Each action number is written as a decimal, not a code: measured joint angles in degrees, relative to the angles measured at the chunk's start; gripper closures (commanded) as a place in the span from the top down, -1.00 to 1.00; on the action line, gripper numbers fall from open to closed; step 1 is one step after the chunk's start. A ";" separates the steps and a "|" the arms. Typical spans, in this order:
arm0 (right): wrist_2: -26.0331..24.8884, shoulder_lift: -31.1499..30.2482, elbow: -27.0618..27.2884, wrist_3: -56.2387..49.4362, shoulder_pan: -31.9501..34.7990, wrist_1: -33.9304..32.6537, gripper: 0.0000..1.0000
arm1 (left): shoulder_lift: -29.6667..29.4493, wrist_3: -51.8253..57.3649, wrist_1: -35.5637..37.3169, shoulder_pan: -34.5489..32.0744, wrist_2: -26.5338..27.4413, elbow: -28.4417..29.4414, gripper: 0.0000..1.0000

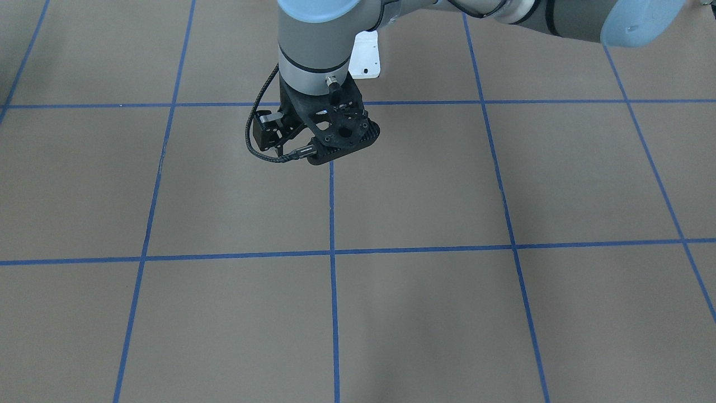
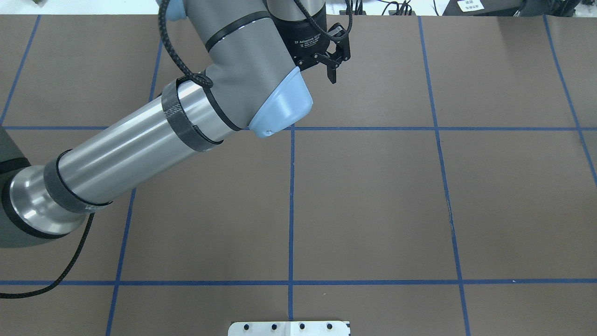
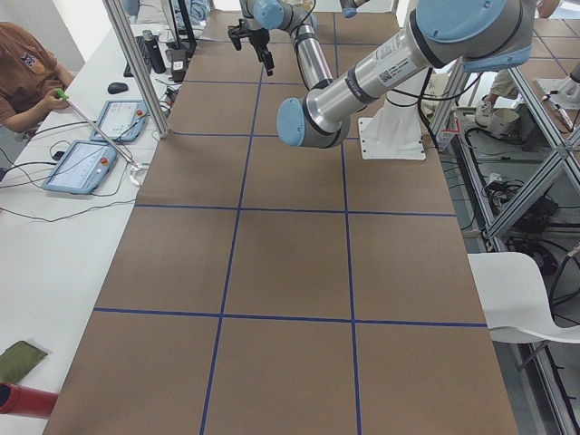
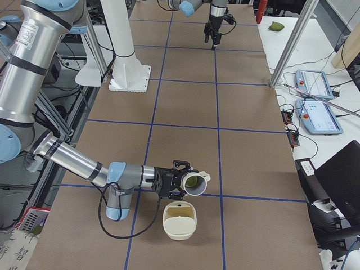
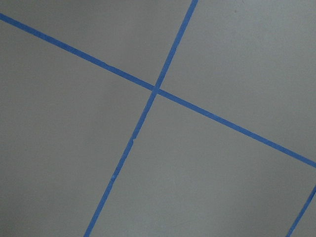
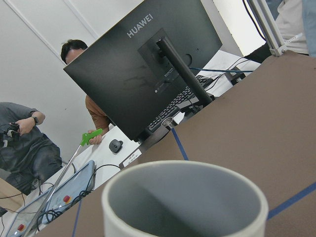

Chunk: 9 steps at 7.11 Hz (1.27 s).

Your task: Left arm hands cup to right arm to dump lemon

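In the exterior right view the near right arm reaches low over the table, its right gripper (image 4: pixel 181 181) around the off-white cup (image 4: pixel 198 183). The cup lies tipped on its side, mouth toward the camera, above a cream bowl (image 4: pixel 180 222). A yellow-green patch in the cup's mouth is the lemon (image 4: pixel 191 181). This gripper is closed on the cup, which keeps its jaws wide apart. The right wrist view shows the cup's rim (image 6: pixel 185 170) and grey inside. The left gripper (image 2: pixel 336 70) hangs far off over the table, open and holding nothing. In the front view its perforated plate (image 1: pixel 342 134) hides the fingers.
A white mounting plate (image 2: pixel 289 328) sits at the robot's edge of the table. Beside the table stand a dark monitor (image 6: pixel 148 64), tablets (image 4: pixel 315 115) and metal posts (image 4: pixel 292 45). People sit nearby (image 3: pixel 23 72). Blue tape lines grid the brown tabletop (image 2: pixel 373 196).
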 measured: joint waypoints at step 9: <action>0.63 0.35 -7.84 28.43 0.16 7.48 -0.21 | -0.29 -0.09 0.40 0.27 1.11 -0.21 1.00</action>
